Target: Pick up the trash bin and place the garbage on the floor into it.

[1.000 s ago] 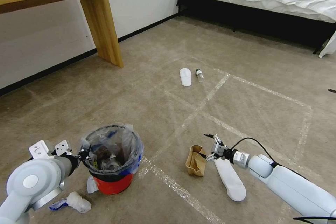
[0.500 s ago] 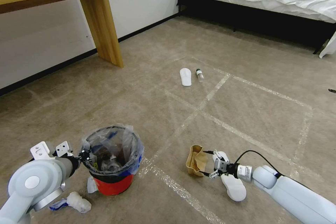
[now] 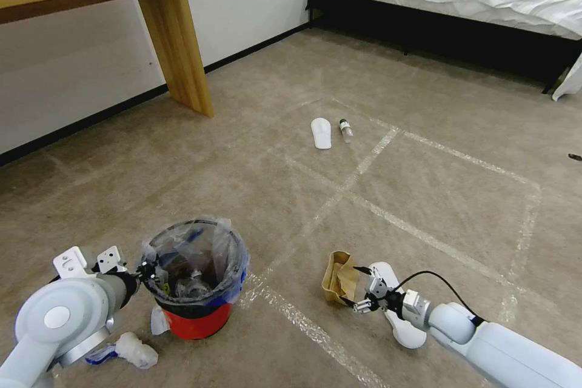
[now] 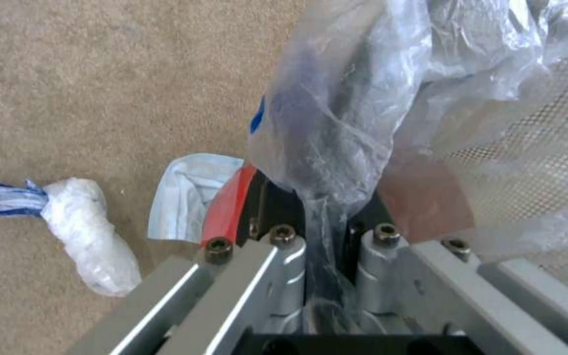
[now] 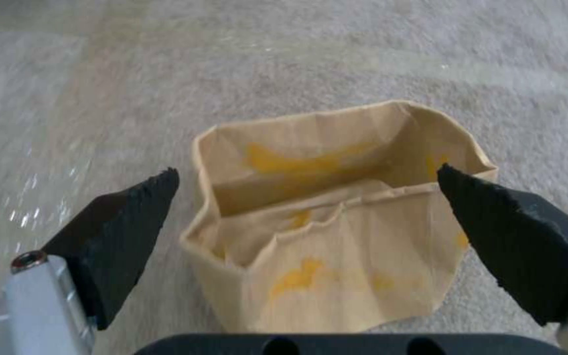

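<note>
The left gripper (image 3: 145, 271) is clamped on the near rim of the trash bin (image 3: 197, 315), its fingers (image 4: 284, 256) drawn narrow with the crinkled clear plastic bag (image 4: 337, 123) pinched between them. The bin stands upright on the floor (image 3: 291, 194), directly ahead of this gripper. Beside the bin's base and below the gripper lie a flat pale-blue paper (image 4: 189, 195) and a white crumpled wad (image 4: 90, 234) with a blue tail; both rest apart from the fingers.

A stretch of bare carpet crossed by a pale tape line (image 3: 309, 327) separates the bin from the right gripper (image 3: 359, 288), leaving open room between the two arms.

The right gripper is spread wide, low over the carpet, its two black pads (image 5: 133, 222) set on either side of the brown paper bag (image 5: 337, 217) without touching it. The bag lies crumpled with its mouth facing the gripper, just ahead of the fingertips. A flat white slipper (image 3: 397, 315) lies under the right wrist, just beside the bag.

Well beyond both grippers, a second white slipper (image 3: 321, 133) and a small clear bottle (image 3: 345, 130) lie side by side.
</note>
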You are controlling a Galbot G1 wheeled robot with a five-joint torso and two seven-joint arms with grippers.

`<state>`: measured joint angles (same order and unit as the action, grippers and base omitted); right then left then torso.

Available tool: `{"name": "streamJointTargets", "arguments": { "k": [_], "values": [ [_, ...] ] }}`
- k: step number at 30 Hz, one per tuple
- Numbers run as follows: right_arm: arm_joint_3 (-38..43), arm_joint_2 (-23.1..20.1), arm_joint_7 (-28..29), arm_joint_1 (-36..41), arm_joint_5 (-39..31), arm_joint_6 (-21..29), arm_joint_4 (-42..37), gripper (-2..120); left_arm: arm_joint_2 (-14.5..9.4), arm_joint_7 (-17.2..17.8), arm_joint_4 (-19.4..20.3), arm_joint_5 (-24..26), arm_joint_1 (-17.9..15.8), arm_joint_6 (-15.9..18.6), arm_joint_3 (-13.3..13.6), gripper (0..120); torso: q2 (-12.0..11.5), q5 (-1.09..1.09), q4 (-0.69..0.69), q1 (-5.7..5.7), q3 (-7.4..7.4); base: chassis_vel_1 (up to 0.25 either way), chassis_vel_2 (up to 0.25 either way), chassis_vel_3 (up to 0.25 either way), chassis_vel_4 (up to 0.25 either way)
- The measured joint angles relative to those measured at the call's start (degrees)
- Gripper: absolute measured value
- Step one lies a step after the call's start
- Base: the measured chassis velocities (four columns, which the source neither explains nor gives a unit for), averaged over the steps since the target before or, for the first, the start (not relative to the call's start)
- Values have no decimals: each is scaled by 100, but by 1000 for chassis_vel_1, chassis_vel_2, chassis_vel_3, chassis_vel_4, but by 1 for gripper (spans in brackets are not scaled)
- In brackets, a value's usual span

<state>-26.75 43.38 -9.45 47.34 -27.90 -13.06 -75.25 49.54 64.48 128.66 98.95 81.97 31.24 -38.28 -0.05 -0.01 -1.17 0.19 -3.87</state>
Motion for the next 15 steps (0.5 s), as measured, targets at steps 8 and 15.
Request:
{"name": "streamJointTargets", "arguments": {
  "k": [8, 15],
  "values": [
    [-411, 171, 779, -280, -688, 896, -353, 100, -22, 9, 2, -1, 14, 0, -9, 4, 0, -1, 1, 0, 0, 0, 0, 0, 0],
    [-593, 260, 1321, -329, -1066, 1558, -616, 100, -55, 15, 6, 3, 23, 0, -33, 4, 0, 0, 0, 0, 0, 0, 0, 0, 0]
  ]
}}
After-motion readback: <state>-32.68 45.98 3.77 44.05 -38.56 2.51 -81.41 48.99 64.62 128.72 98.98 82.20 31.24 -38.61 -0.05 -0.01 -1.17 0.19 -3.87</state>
